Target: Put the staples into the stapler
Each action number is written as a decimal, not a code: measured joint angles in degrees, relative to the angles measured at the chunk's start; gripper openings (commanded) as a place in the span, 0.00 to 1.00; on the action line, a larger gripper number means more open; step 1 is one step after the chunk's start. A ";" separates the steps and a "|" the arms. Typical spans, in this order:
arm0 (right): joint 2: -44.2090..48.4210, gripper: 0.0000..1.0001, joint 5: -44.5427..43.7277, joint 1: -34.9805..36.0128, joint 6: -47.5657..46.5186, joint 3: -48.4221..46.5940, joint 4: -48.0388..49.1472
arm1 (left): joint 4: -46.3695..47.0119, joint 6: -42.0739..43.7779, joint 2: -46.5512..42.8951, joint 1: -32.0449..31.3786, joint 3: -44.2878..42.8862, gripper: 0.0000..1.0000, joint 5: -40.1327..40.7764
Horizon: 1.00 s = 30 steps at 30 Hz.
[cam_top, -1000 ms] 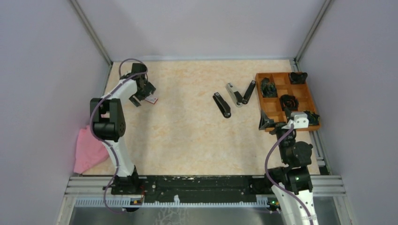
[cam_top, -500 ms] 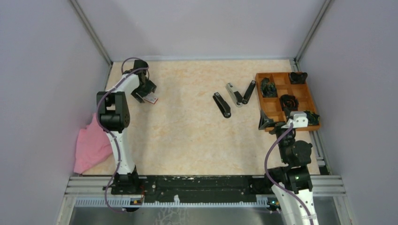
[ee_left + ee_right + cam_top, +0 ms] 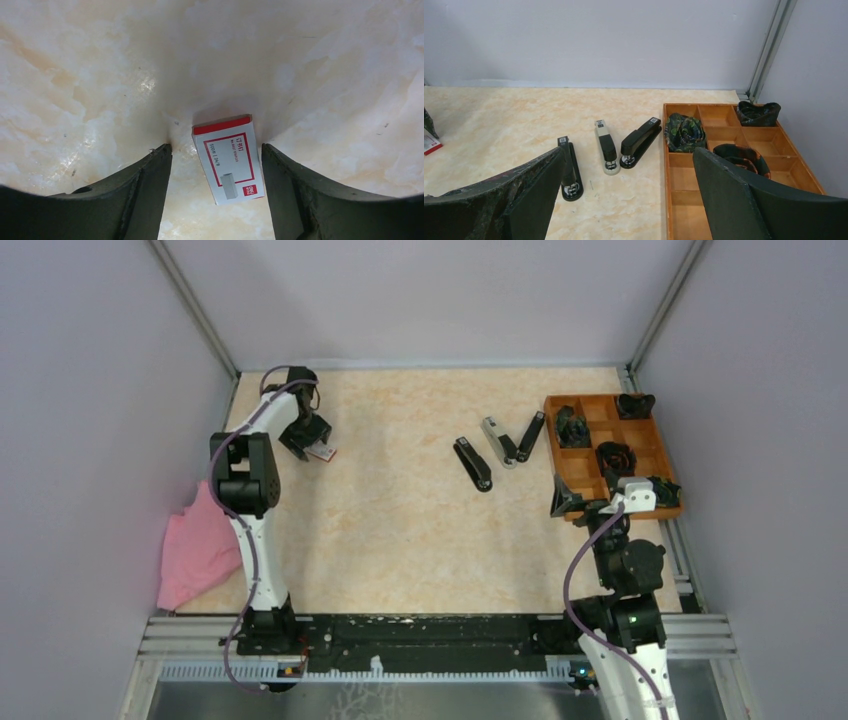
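Tabletop (image 3: 400, 530): orange tray (image 3: 598, 412) far right, three staplers just left of it: black (image 3: 473, 463), pale (image 3: 497, 441), black (image 3: 531, 435). All look shut, and I can't tell which one gets loaded.

Right claw (image 3: 628, 155) is spread wide and empty beside the tray's near-left corner, so it's the nearer arm to the staplers.

Left claw (image 3: 216, 155) is at the far left, spread, holding nothing. The red-and-white box (image 3: 228, 159) lies flat on the tabletop directly between its fingers.

Key relation: the box's long axis runs along the gap with a slight tilt, so closing would pinch its short width. It sits off-centre, close to one finger (image 3: 280, 175) — contact unclear.

Staples: no bare block in any view. Presumably they're inside the box — can't see whether it's open or sealed.
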State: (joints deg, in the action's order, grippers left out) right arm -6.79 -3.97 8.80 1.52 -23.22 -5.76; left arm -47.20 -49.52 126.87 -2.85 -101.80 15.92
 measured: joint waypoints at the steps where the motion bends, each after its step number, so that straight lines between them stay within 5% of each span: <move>1: 0.00 0.99 0.07 0.00 0.00 0.00 0.02 | -0.61 -0.15 0.22 0.00 -0.35 0.68 0.00; 14: 0.85 0.99 0.70 0.00 0.02 0.02 0.07 | -1.81 -0.37 -1.55 0.00 2.84 0.52 -0.55; 30: 2.58 0.99 1.36 0.02 0.24 0.37 0.17 | 1.57 0.13 -17.44 -7.96 27.45 0.51 -4.90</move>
State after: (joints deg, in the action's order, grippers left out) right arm -4.21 -2.61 8.82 1.76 -22.85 -5.58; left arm -45.63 -49.39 109.43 -10.81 -74.35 11.03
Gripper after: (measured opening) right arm 0.987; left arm 0.520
